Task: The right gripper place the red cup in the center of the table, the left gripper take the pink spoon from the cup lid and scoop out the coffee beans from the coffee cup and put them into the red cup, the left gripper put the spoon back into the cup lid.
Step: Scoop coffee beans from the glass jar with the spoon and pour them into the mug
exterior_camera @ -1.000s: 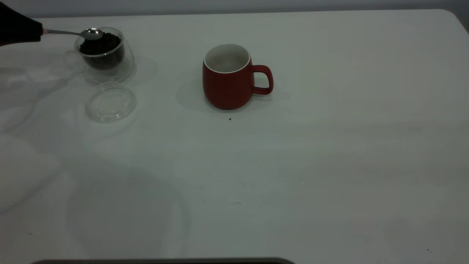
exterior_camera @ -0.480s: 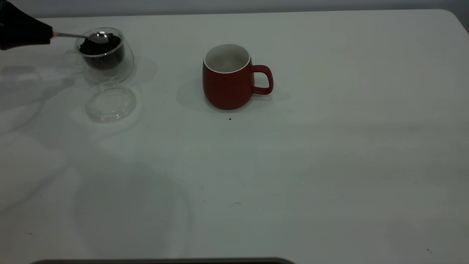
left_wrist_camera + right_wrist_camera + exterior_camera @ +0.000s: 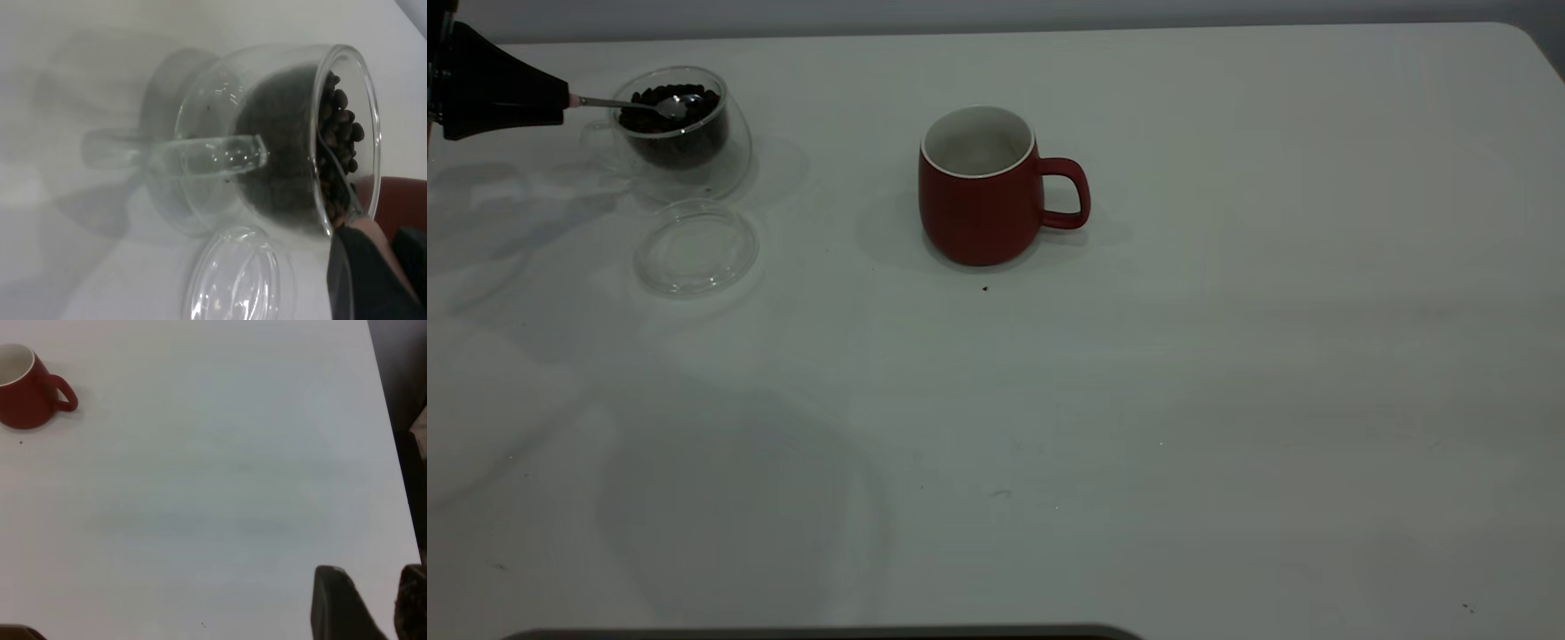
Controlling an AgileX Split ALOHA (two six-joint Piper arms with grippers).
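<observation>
**Spoon bowl among the beans, red cup waiting in the middle**

Taking the table (image 3: 1227,400) in the exterior view as a clock face, the glass coffee cup (image 3: 680,129) stands far out at 10 o'clock. The left gripper (image 3: 560,100) hangs at the table's edge just beyond it, and its fingers are pressed together on the pink end of the spoon (image 3: 627,104). The metal bowl of the spoon is inside the rim and lies on the coffee beans (image 3: 669,111). I judge this as the scooping step, with no beans carried over yet.

The cup lid (image 3: 695,246) lies flat on the table just beside the coffee cup, at its 6 o'clock, with nothing in it. The red cup (image 3: 980,185) stands upright near the centre, slightly toward 12 o'clock, its handle pointing to 3 o'clock; its inside looks empty. 1 small dark speck (image 3: 985,288) lies on the table just before it.

The right gripper (image 3: 363,603) is parked well apart, near the table edge on its own side, with a narrow gap between the fingers and nothing held.

Risks, as I judge them:
- The glass cup is light and smooth; a sideways push of the spoon may slide or tip it.
- A shallow bowl that is lifted tilted may drop beans on the long way to the red cup.
- The grip on the thin handle may turn, and then the load spills.
</observation>
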